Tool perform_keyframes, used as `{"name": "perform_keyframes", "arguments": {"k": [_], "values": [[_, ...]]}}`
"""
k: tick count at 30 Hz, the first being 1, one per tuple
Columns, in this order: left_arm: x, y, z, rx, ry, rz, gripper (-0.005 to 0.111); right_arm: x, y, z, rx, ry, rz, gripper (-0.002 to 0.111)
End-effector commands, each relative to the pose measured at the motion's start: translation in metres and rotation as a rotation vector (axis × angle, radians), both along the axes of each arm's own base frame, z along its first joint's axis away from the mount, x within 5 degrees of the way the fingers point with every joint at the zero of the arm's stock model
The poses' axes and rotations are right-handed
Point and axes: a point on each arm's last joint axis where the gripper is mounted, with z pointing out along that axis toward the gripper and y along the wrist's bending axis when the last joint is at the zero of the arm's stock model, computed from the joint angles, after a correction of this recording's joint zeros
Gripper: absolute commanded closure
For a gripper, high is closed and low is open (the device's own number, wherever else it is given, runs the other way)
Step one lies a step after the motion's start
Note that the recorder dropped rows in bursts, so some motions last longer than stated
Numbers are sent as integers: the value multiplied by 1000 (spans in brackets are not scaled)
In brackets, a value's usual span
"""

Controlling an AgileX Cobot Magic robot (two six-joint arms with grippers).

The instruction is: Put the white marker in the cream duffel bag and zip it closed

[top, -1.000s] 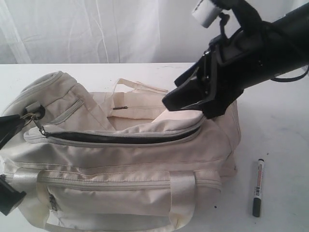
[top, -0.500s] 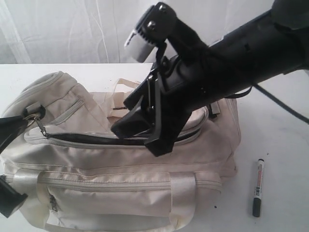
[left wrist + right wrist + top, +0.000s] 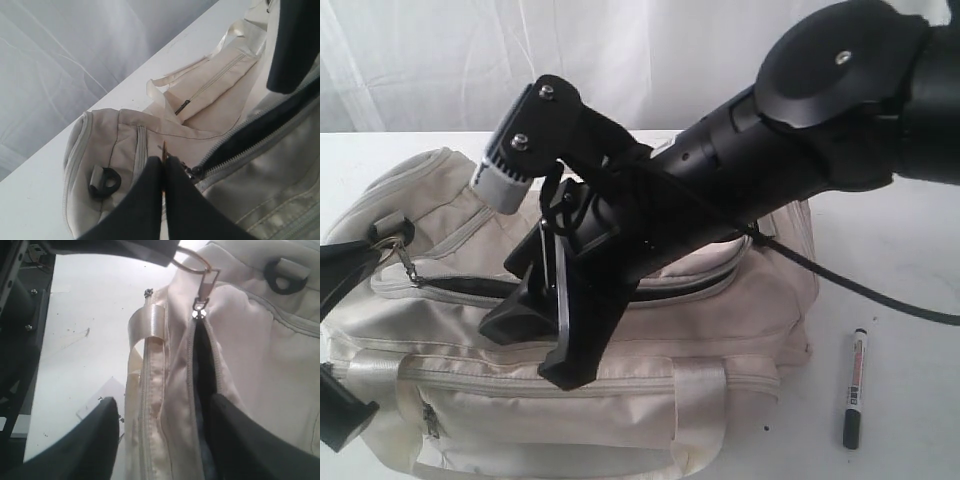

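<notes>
My right pincer (image 3: 540, 345) stood apart over the floppy bag (image 3: 720, 310), my left pincer (image 3: 163, 167) clamped on its zip ring (image 3: 200, 261) — the marker (image 3: 856, 385) looked light, stiff, best pinched mid-barrel.

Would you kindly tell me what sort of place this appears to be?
Probably a robot test setup rather than a home: a white table, a white curtain hung as backdrop, and a black robot arm over a bag.

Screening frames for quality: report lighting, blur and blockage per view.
Exterior view: even light, right arm hides much of the cream duffel bag, white marker sharp. Left wrist view: left gripper dark, soft-edged. Right wrist view: table blown out, right gripper blurred.
</notes>
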Motion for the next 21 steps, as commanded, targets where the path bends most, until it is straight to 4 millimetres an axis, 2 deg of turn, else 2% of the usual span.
{"name": "perform_keyframes", "arguments": {"k": [1,15,21], "values": [[-1,3,0,-31,17,14,107,6,11,-3,5,-24,1,56],[-1,2,0,-38,20,8,107,24,32,-17,-13,-14,12,56],[-1,1,0,-41,21,0,107,26,34,-22,-21,-9,14,59]]}}
